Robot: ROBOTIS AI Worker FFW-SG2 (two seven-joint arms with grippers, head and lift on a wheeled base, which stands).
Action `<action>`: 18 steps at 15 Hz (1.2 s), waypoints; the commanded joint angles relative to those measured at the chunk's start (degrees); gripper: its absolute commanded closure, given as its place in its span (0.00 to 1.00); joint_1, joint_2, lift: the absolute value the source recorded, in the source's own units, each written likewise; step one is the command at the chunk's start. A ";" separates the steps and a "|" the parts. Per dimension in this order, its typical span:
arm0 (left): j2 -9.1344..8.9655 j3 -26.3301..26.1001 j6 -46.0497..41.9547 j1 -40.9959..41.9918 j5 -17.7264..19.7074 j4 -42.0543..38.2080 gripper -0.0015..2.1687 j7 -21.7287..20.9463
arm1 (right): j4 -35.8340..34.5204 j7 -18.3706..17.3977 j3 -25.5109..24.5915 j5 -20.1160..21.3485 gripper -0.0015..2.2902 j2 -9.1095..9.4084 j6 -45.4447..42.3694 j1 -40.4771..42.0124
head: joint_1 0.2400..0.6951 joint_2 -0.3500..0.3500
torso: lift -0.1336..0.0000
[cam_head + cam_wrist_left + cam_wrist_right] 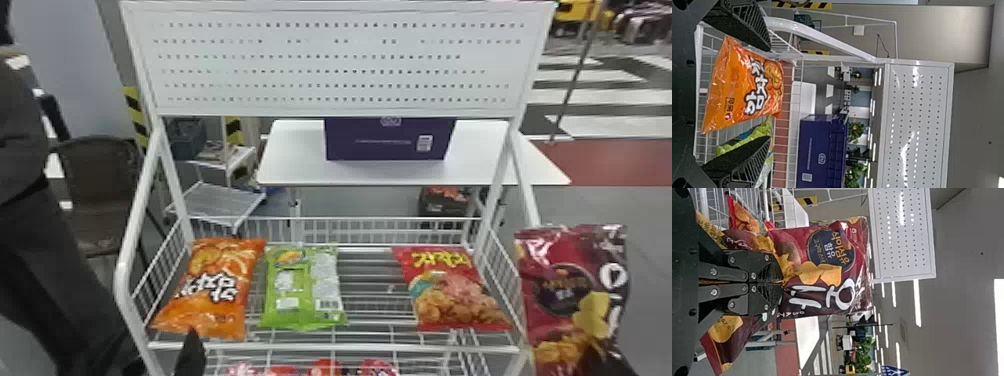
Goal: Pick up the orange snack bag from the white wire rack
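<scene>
The orange snack bag [212, 290] lies at the left end of the white wire rack [330, 346]. My left gripper [192, 352] is at the rack's front edge, just below that bag. In the left wrist view the left gripper [768, 94] is open, its fingers wide apart, with the orange bag [746, 86] between and beyond them. My right gripper [597, 357] is off the rack's right side. Seen from its wrist, the right gripper [777, 281] is shut on a maroon snack bag [819, 266], which hangs upright in the head view.
A green bag [302, 290] lies right beside the orange one, and a red bag [452, 290] farther right. White side rails [131, 295] flank the shelf. Red packages [325, 368] sit on a lower level. Behind stands a table [290, 165] with a purple box [387, 140].
</scene>
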 commanded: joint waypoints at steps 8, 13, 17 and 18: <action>-0.21 -0.16 -0.53 0.02 -0.53 -0.15 0.04 0.00 | 0.09 0.02 0.00 -0.05 0.92 -0.09 0.15 -0.49 | 0.57 0.50 | 1.00; -0.38 -6.14 3.16 -10.88 -2.90 9.43 0.04 0.09 | 0.09 0.02 0.26 0.39 0.92 0.17 0.15 -0.31 | 0.57 0.50 | 1.00; -1.26 -8.51 8.79 -22.57 -2.81 19.19 0.04 0.44 | 0.26 0.02 0.26 0.74 0.92 0.44 -0.02 0.22 | 0.57 0.50 | 1.00; -1.26 -8.86 9.14 -25.56 -2.90 22.44 0.04 0.44 | 0.26 0.02 0.18 0.66 0.92 0.53 -0.02 0.30 | 0.57 0.50 | 1.00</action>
